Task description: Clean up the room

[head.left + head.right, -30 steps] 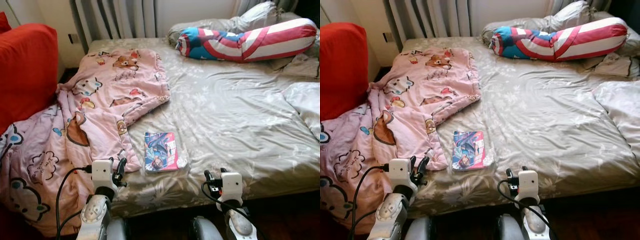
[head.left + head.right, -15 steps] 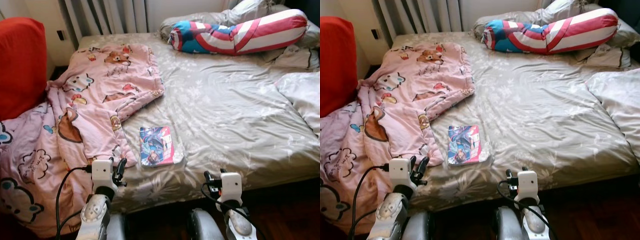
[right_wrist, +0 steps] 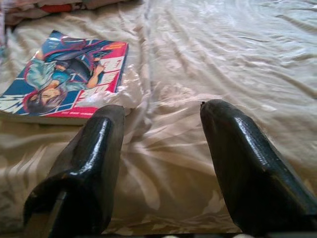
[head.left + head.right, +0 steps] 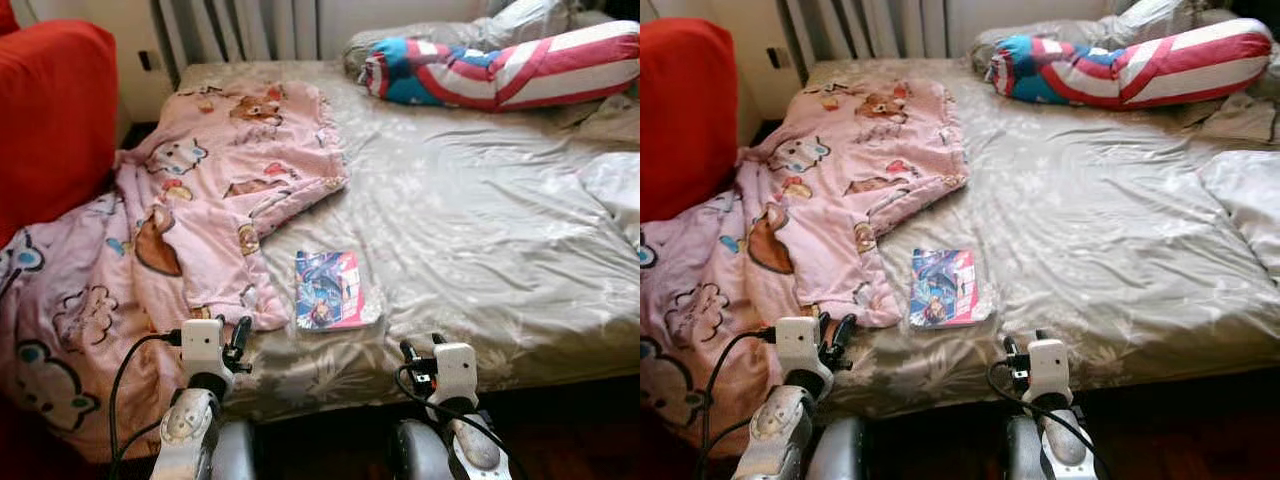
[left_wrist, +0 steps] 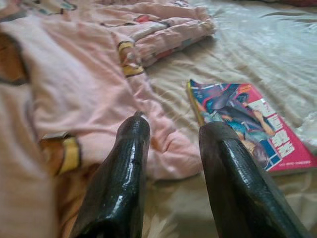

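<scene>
Head views give us the comic book (image 4: pixel 328 290) flat near the bed's (image 4: pixel 480 220) front edge, long axis running toward the headboard, beside the pink blanket (image 4: pixel 190 210). Our left gripper (image 5: pixel 171 148) and right gripper (image 3: pixel 158 148) show spread, empty fingers; cover lettering unreadable.

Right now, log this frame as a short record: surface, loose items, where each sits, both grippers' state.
surface: bed with grey floral sheet
book: comic book lying flat near the bed's front edge, beside the blanket's edge
blanket: pink cartoon blanket spread over the bed's left part, spilling off the side
pillow: striped red, white and blue bolster at the head of the bed
other: red chair left of the bed
left gripper: jaws open, empty, at the blanket's edge
right gripper: jaws open, empty, over the sheet beside the book
</scene>
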`<state>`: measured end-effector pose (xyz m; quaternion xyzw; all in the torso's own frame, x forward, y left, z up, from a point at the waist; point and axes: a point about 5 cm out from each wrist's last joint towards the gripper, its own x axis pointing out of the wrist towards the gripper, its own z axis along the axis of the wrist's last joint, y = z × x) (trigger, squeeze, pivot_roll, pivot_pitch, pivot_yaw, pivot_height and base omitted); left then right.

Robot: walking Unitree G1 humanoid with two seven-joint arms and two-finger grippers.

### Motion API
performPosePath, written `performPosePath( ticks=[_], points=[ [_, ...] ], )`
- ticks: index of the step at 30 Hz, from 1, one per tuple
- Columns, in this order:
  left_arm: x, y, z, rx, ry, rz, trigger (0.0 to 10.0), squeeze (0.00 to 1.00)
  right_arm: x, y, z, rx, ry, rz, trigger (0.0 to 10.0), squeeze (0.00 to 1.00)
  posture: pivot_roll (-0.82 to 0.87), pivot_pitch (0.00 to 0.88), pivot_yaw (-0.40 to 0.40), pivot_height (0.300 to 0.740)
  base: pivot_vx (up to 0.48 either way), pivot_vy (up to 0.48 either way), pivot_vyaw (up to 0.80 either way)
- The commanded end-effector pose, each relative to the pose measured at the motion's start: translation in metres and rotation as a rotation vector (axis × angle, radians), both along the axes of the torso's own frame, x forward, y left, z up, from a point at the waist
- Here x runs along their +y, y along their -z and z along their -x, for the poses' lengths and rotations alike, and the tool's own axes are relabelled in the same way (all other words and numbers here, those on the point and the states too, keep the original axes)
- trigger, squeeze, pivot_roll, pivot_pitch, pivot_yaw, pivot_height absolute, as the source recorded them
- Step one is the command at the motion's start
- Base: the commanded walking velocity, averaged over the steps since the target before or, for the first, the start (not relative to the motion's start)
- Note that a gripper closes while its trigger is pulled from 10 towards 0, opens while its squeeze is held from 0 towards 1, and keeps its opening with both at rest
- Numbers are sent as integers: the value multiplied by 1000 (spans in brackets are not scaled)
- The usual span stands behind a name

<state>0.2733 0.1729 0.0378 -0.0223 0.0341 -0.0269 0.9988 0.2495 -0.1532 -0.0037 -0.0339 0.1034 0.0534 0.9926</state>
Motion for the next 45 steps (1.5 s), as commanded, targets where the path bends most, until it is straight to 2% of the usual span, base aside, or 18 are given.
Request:
performPosePath(
  ticks=[1,7,18,21,25,26,27,32,37,39,41,45],
  points=[
    [-1,2,0,13,4,2,10000,0,1,-1,-1,-3,-7,4,10000,0,-134,91,-5,597,296,0,0],
    [-2,2,0,12,5,4,10000,0,5,-1,-1,-3,-38,11,10000,0,-134,90,-6,597,304,0,639],
    [-2,1,-1,7,9,7,10000,0,5,-1,-3,18,-38,-19,10000,0,-141,95,0,597,313,0,0],
    [-4,1,-2,11,14,3,10000,0,-1,1,-8,53,6,-26,10000,0,-143,99,3,597,92,0,0],
    [-11,-6,-4,-13,54,19,10000,0,-10,-5,-25,77,22,-45,10000,0,-129,131,3,597,0,0,0],
    [-13,-8,-5,-20,65,22,10000,0,-11,-7,-29,83,32,-57,10000,357,-126,139,3,597,0,0,0],
    [-15,-10,-5,-28,74,26,10000,0,-13,-8,-33,94,44,-70,10000,1000,-123,145,3,597,0,0,0],
    [-19,-17,-6,-49,112,24,10000,0,-19,-10,-47,183,99,-51,10000,1000,-107,172,7,597,0,0,0],
    [-18,-26,-4,-72,125,19,10000,0,-14,-21,-62,188,86,-74,10000,1000,-74,213,18,597,0,0,0],
    [-17,-33,-5,-87,130,16,10000,0,-8,-30,-72,181,65,-135,10000,1000,-60,234,22,597,0,0,0],
    [-17,-34,-4,-91,131,17,10000,0,-8,-32,-74,175,58,-141,10000,1000,-57,237,22,597,0,0,0],
    [-19,-41,0,-103,136,18,10000,0,-4,-39,-80,162,45,-217,10000,1000,-40,270,27,597,0,0,0]
  ],
)
